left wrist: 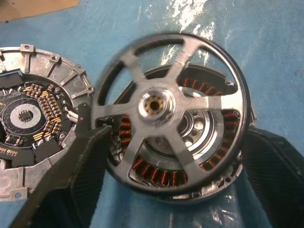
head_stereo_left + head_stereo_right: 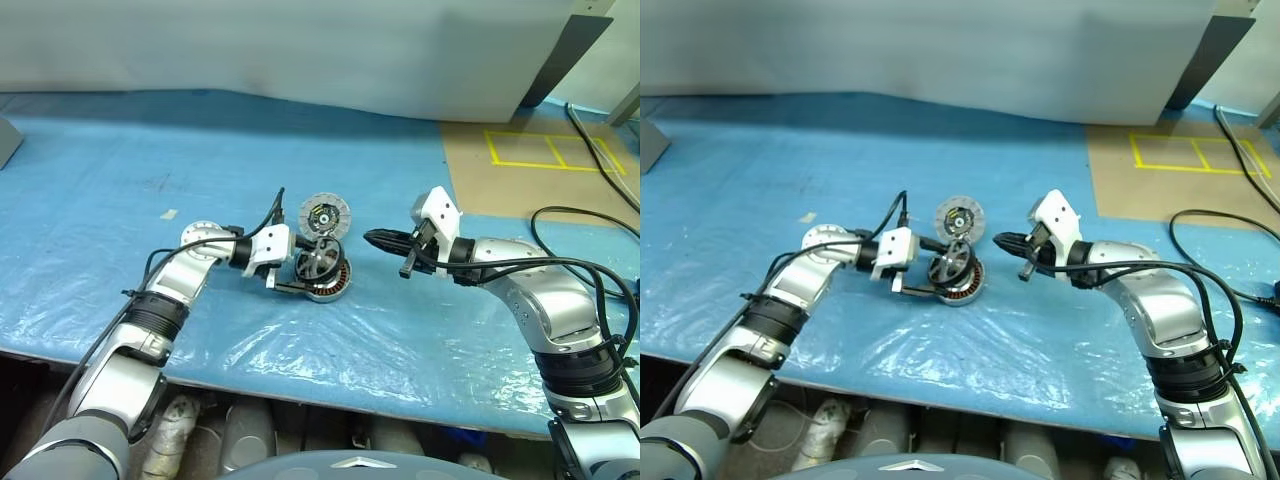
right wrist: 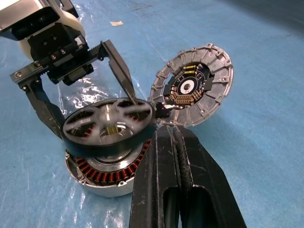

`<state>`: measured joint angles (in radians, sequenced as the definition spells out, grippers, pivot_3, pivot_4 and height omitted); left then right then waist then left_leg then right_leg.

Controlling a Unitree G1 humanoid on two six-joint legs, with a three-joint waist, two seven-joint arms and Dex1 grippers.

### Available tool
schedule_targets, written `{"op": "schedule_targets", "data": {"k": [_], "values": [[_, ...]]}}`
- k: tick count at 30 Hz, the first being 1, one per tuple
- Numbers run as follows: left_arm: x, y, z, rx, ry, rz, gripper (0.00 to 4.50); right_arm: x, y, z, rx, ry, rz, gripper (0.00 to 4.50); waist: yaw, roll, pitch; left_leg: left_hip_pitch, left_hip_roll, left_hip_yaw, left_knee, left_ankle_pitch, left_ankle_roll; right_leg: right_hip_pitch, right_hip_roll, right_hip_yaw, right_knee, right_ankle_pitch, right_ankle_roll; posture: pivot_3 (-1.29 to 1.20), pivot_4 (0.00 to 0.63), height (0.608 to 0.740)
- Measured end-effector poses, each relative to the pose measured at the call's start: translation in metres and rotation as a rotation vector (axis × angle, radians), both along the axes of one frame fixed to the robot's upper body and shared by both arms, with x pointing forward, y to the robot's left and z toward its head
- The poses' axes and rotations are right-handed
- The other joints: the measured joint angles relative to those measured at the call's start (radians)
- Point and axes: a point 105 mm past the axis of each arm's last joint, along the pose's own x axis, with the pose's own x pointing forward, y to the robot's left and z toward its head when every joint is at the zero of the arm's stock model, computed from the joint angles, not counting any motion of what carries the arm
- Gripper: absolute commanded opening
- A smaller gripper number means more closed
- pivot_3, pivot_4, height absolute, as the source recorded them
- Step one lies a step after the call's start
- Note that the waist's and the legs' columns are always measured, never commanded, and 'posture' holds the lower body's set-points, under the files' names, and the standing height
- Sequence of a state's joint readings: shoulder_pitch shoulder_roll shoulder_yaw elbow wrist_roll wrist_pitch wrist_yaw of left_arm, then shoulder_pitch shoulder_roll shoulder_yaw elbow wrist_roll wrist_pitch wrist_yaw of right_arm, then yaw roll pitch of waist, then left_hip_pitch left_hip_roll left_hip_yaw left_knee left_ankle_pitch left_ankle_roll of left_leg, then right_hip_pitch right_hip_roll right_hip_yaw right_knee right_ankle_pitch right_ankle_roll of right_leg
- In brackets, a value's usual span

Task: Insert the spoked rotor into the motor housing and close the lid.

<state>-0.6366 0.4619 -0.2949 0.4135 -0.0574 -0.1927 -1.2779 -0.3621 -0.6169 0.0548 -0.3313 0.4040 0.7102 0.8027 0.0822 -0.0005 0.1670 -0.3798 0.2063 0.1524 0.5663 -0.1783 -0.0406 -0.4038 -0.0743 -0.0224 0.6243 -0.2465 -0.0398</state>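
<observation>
Grey-silver spoked rotor (image 3: pixel 108 124) tilted atop the shallow round silver motor housing (image 3: pixel 107 178) with copper-brown windings, not seated flush. Left end effector (image 3: pixel 80 95) spread wide, one finger either side of that rotor, no firm pinch. Round silver-white lid (image 3: pixel 195 85) just beside the housing on the blue-covered tabletop (image 2: pixel 120 200). Right end effector (image 2: pixel 375 238) pressed together, empty, near the housing.

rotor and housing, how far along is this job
Half done. The rotor sits over the copper-ringed housing but looks tilted, not fully seated. The left hand brackets it, fingers spread open. The lid lies beside the housing, so closing remains. The right hand waits shut nearby.
</observation>
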Motion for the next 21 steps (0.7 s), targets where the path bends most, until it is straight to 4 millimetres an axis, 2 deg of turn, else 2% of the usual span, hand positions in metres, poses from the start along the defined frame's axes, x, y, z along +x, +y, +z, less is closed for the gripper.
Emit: {"op": "schedule_targets", "data": {"k": [5,9,14,18,21], "values": [[-0.002,0.001,0.005,-0.027,0.005,-0.001,4.46,0.000,0.003,-0.001,0.003,0.001,0.007,0.00,0.001,0.000,0.000,-0.001,0.000,0.000,0.000,0.000,0.000,0.000,0.000,0.000,0.000,0.000,0.000,0.00,0.150,0.740],[-0.006,0.002,0.025,-0.108,0.028,-0.014,4.46,0.000,0.005,-0.002,0.002,0.003,0.014,0.00,0.004,0.000,0.000,0.000,0.000,0.000,0.000,0.000,0.000,0.000,0.000,0.000,0.000,0.000,0.000,0.00,0.150,0.740],[0.000,0.016,0.043,-0.165,0.040,0.050,4.46,-0.002,0.008,-0.002,0.016,0.014,0.036,0.00,0.004,0.000,0.000,0.000,0.000,0.000,0.000,0.000,0.000,0.000,0.000,0.000,0.000,0.000,0.000,0.00,0.150,0.740],[0.007,0.032,0.055,-0.200,0.041,0.129,4.46,-0.007,0.022,0.002,0.036,0.021,0.113,0.00,0.001,0.000,0.000,0.000,0.000,0.000,0.000,0.000,0.000,0.000,0.000,0.000,0.000,0.000,0.000,0.00,0.150,0.740],[0.017,0.035,0.056,-0.230,0.030,0.207,4.46,-0.004,0.040,0.000,0.057,0.027,0.165,0.00,-0.002,0.000,0.000,0.000,0.000,0.000,0.000,0.000,0.000,0.000,0.000,0.000,0.000,0.000,0.000,0.00,0.150,0.740]]}}
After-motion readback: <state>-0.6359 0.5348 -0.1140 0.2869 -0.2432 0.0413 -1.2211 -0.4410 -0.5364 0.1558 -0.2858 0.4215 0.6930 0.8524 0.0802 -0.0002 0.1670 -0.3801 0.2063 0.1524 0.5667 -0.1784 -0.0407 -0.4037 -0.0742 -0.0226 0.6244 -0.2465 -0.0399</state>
